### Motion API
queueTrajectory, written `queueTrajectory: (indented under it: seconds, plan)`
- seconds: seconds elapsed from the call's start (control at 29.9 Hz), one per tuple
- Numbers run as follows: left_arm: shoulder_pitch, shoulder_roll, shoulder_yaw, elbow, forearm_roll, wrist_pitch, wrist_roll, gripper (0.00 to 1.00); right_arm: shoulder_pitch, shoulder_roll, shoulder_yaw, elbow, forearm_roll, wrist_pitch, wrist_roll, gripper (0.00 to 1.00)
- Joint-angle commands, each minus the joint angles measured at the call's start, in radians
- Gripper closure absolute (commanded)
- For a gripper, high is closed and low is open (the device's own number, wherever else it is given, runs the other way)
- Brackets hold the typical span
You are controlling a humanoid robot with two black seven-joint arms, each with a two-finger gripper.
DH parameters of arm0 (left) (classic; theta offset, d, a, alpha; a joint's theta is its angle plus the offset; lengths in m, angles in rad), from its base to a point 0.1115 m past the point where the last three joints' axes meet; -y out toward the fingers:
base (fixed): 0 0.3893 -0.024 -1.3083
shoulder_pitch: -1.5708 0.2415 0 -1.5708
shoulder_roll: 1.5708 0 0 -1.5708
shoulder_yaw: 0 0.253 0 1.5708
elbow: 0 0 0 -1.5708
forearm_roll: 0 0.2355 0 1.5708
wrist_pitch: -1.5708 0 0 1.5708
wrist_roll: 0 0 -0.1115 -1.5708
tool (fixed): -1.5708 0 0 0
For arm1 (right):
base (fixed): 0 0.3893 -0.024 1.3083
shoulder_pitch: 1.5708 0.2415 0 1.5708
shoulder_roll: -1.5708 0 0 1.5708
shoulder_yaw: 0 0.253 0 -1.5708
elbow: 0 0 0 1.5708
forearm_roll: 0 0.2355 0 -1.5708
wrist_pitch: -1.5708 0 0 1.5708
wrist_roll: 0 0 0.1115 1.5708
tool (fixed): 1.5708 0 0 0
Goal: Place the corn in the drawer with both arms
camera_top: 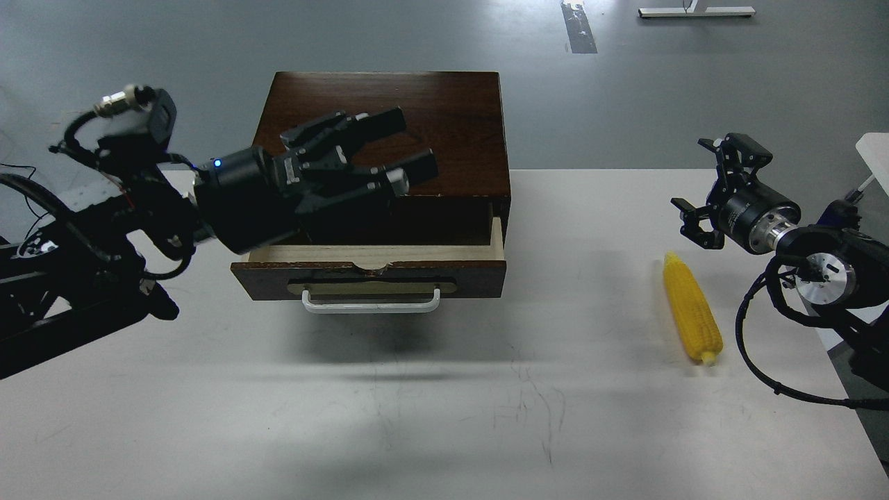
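left end effector (pixel 406 146) spread open, empty, above open drawer (pixel 375 267).

Even, moderately bright overhead lighting. Broad soft shadow on the table (pixel 444 430) below the drawer (pixel 368 274) front; thin shadow beside the corn (pixel 691 309). Drawer interior fairly well lit. Mild glare on the grey floor (pixel 208 42) at upper left and on the cabinet (pixel 444 118) top. Black left arm (pixel 104 229) underexposed, detail lost. Focus sharp throughout; slight softness toward frame corners.
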Motion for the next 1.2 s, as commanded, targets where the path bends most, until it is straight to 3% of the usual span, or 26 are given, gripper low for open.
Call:
queueTrajectory:
  seconds: [0.0,0.13,0.2,0.27,0.33,0.47,0.57,0.7,1.17]
  plan:
    - [-0.001,-0.011,-0.063,0.082,-0.347,-0.002,0.000,0.01,0.002,-0.019,-0.002,0.012,-0.016,0.001,0.006,0.00]
    - [0.002,-0.013,-0.084,0.241,-0.625,0.003,0.148,0.01,0.008,-0.087,-0.005,0.066,-0.099,0.003,0.024,0.00]
    - [0.000,-0.014,-0.086,0.307,-0.704,0.000,0.191,0.01,0.013,-0.101,-0.006,0.080,-0.178,0.003,0.055,0.00]
    - [0.002,-0.017,-0.086,0.399,-0.814,-0.006,0.266,0.01,0.015,-0.127,-0.006,0.107,-0.358,0.003,0.123,0.00]
    - [0.005,-0.026,-0.086,0.507,-0.908,-0.022,0.387,0.01,0.012,-0.189,-0.006,0.164,-0.600,0.001,0.208,0.00]
    - [0.003,-0.072,-0.086,0.637,-0.939,-0.049,0.475,0.01,-0.001,-0.268,-0.017,0.261,-0.786,0.003,0.222,0.00]
    - [0.014,-0.088,-0.086,0.728,-0.968,-0.124,0.484,0.01,0.007,-0.331,-0.156,0.350,-0.962,0.003,0.223,0.00]
    - [0.017,-0.088,-0.086,0.769,-0.994,-0.164,0.484,0.01,0.025,-0.361,-0.297,0.394,-1.149,0.001,0.222,0.04]
    - [0.046,-0.086,-0.084,0.771,-0.992,-0.169,0.469,0.01,0.008,-0.342,-0.374,0.286,-1.348,-0.012,0.190,0.10]
